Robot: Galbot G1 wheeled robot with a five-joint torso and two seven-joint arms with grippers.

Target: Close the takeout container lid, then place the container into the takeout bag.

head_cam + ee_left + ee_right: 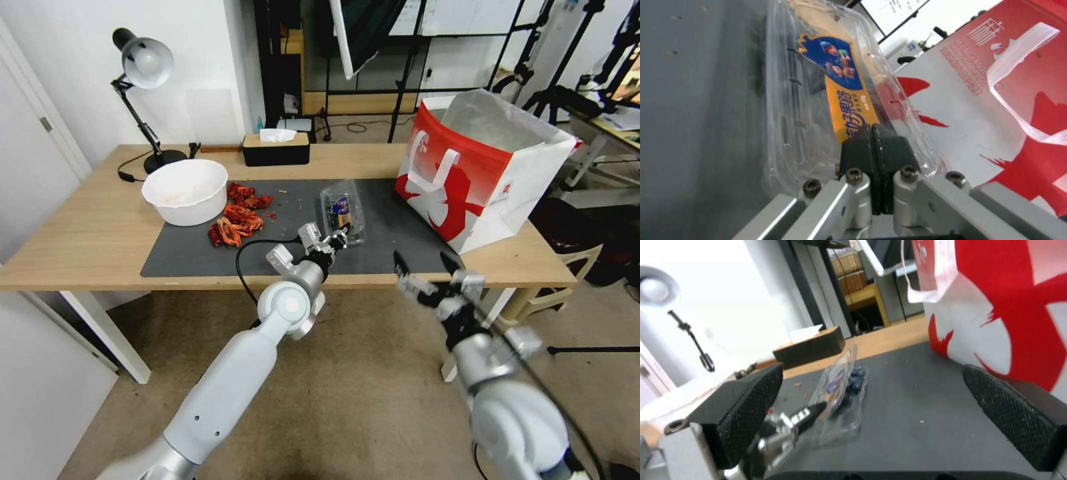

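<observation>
Centrally on mat (200, 253) — takeout container (343, 212) holding blueberries (857, 378), lid (835, 90) edge pinched by left gripper (339, 239); right gripper (427, 261) spread wide — near takeout bag (480, 177).

White walls, beige floor (373, 373), wooden table (87, 233) — grey desk lamp (143, 63), tripods behind.

Clear takeout container (343, 212) is lying on the mat, its stickered lid (840, 96) apparently propped partly open, the red-and-white takeout bag (480, 180) standing upright nearby, mouth open.
</observation>
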